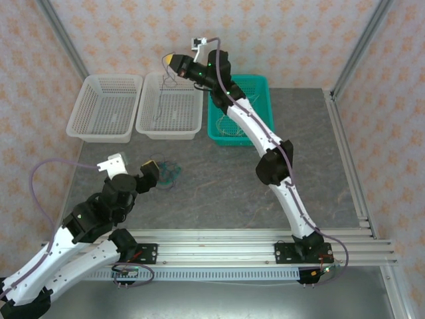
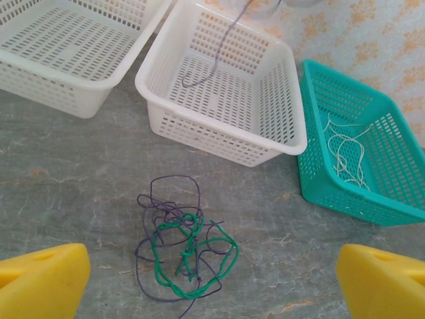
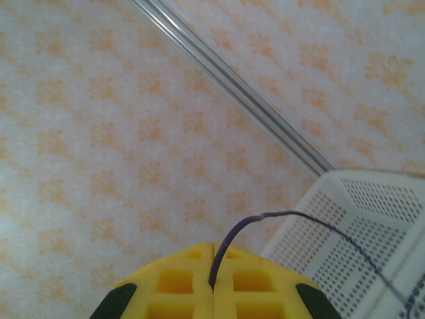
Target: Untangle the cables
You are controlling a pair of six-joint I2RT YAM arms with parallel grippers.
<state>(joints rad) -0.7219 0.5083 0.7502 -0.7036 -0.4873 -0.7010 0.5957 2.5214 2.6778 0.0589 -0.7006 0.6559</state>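
Observation:
A clump of dark purple and green cables lies on the grey table, in front of the middle white basket. My left gripper hovers just near of the clump, open, its yellow fingertips wide on either side. My right gripper is raised over the middle white basket, shut on one purple cable. That purple cable hangs down with its end curled on the basket floor. Cream-white cables lie in the teal basket.
A second white basket stands at the far left. The teal basket sits to the right, partly under my right arm. Patterned walls and metal frame posts enclose the table; a rail runs along the near edge.

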